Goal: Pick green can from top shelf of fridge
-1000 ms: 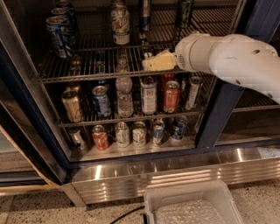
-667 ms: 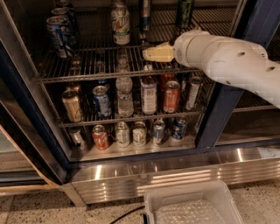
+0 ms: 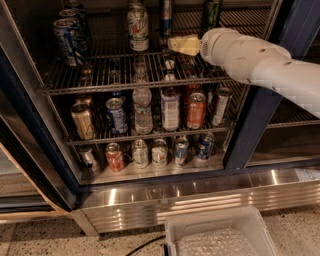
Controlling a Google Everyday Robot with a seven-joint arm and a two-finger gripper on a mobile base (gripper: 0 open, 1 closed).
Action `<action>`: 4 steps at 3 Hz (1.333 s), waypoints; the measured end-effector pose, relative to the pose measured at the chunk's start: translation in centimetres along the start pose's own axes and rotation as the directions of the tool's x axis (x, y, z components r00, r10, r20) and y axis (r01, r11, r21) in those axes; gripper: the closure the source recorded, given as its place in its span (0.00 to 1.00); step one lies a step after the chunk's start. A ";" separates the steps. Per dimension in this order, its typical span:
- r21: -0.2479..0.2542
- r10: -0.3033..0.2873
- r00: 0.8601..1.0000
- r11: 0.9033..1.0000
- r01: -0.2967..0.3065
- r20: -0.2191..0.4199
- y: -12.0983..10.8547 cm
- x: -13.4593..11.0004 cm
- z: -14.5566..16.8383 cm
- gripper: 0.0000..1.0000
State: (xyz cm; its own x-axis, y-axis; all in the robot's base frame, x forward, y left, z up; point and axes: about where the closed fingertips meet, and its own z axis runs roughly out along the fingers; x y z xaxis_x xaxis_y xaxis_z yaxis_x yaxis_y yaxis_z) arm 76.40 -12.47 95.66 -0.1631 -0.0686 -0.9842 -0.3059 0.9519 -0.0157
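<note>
Green can (image 3: 211, 13): far back on the top shelf (image 3: 100, 76), right side, upright, its upper part cut by the top of the view and its base hidden behind the white arm (image 3: 260, 62). You have the gripper (image 3: 176, 44) inside the fridge (image 3: 250, 125), above the top shelf, just left of and lower in view than the green can, pointing left; it looks apart from the can, not around it. You cannot tell whether the gripper is open or closed from here. Left of the gripper stands a dark slim can (image 3: 166, 15), then a whitish can (image 3: 137, 26) with green and red label. Striped blue-and-white cans (image 3: 70, 36) sit at the shelf's left end. Lower rack (image 3: 150, 134): a water bottle (image 3: 143, 111), a blue can (image 3: 116, 116), an orange can (image 3: 196, 111), other cans beside them. Bottom row holds more small cans (image 3: 160, 152). Below, a stainless base (image 3: 200, 192). On the floor in front lies a white tray (image 3: 220, 232), a black cable (image 3: 145, 245) just left of it.
</note>
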 end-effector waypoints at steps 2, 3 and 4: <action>-0.001 0.001 1.000 1.000 -0.001 0.020 0.4 -0.4 0.4 0.00; 0.008 -0.002 0.998 1.000 0.002 0.065 0.5 -1.6 2.3 0.00; 0.022 -0.006 0.995 1.000 0.004 0.101 0.2 -2.8 4.4 0.00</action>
State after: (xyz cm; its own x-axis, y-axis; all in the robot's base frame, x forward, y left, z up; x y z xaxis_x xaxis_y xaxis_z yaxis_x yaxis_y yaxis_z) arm 80.90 -10.77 97.61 -0.0656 -0.0441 -0.9969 -0.2854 0.9581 -0.0236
